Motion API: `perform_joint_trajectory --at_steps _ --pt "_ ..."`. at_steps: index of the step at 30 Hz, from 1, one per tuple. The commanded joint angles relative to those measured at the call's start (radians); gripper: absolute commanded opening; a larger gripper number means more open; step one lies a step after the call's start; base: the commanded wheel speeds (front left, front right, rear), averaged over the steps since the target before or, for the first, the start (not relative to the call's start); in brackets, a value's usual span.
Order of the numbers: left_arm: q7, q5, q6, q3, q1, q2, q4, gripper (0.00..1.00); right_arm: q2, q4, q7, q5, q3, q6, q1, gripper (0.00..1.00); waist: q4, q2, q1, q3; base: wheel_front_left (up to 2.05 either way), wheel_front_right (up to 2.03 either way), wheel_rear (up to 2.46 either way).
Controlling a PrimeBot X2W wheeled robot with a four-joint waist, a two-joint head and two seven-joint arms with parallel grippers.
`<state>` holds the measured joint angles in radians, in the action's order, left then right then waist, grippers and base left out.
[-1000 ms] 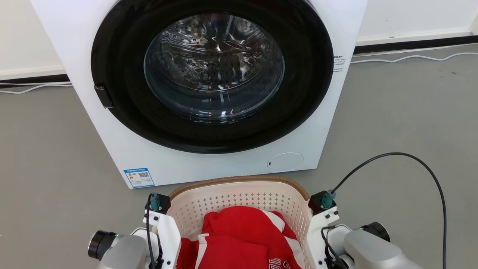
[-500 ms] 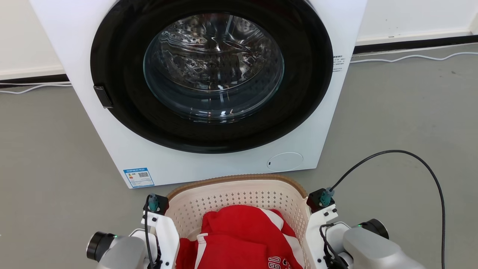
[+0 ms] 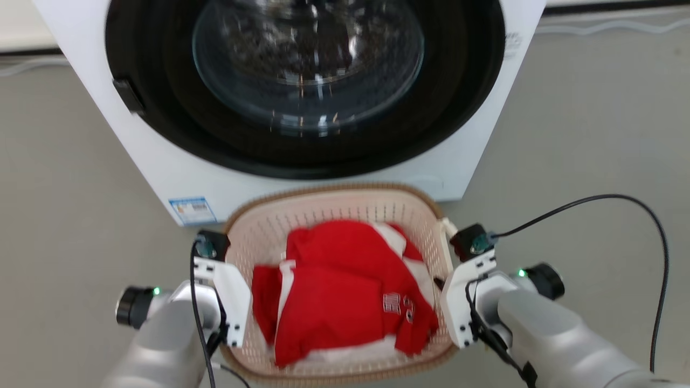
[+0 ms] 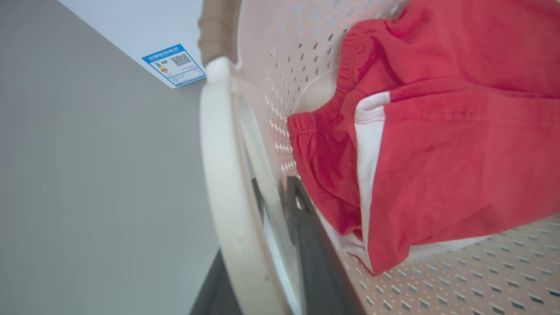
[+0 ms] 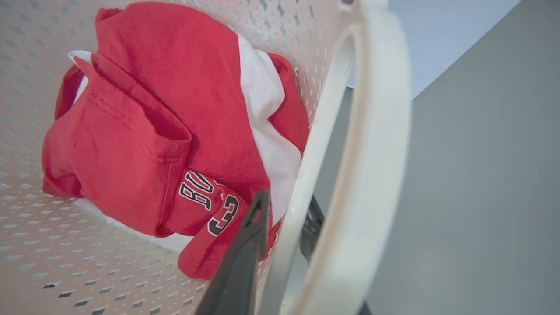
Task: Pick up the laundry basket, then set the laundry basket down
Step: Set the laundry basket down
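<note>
**Both grippers clamp the basket's sides**

The left gripper (image 4: pixel 276 197) pinches the left wall of the laundry basket (image 3: pixel 334 209) beside its white loop handle (image 4: pixel 218 175), one finger inside and one outside. The basket, holding a red-and-white jersey (image 3: pixel 334 291), sits between the arms, just before the washing machine (image 3: pixel 178 172). The right gripper (image 5: pixel 286 202) clamps the right wall likewise.

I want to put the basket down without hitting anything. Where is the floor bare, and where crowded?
Bare grey floor lies left of the laundry basket and washing machine. Another bare patch lies on their right, bordered by the looping black cable. Straight ahead is crowded: the basket's far rim sits close before the machine.
</note>
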<state>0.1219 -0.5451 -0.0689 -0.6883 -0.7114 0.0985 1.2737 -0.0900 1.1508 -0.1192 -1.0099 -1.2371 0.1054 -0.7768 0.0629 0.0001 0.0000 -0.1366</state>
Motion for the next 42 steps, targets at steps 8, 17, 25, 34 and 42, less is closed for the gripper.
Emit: perform_joint_trajectory --at_steps 8,17,25,34,42 --pt "-0.142 0.017 0.034 0.022 -0.119 0.05 -0.026 0.0 0.04 -0.009 0.241 0.072 0.009 0.025 -0.13 0.0 0.0 -0.0001 0.0 -0.304 0.0 0.0 0.0" --pt "-0.273 0.023 0.06 0.034 -0.242 0.096 -0.029 0.0 0.04 0.037 0.351 0.119 0.045 0.025 -0.213 0.0 0.01 -0.0001 0.0 -0.584 0.0 0.0 0.0" --pt "-0.355 0.024 0.07 0.043 -0.332 0.111 -0.032 0.0 0.04 0.086 0.379 0.168 0.11 0.025 -0.284 0.0 0.001 -0.0001 0.0 -0.726 0.0 0.0 0.0" --pt "-0.381 0.024 0.068 0.057 -0.383 0.127 -0.041 0.0 0.04 0.097 0.381 0.339 0.325 0.025 -0.337 0.0 -0.012 -0.0001 0.0 -0.787 0.0 0.0 0.0" --pt "-0.383 0.031 0.057 0.049 -0.393 0.13 -0.025 0.0 0.04 0.056 0.381 0.454 0.459 0.025 -0.272 0.0 -0.007 -0.0001 0.0 -0.794 0.0 0.0 0.0"
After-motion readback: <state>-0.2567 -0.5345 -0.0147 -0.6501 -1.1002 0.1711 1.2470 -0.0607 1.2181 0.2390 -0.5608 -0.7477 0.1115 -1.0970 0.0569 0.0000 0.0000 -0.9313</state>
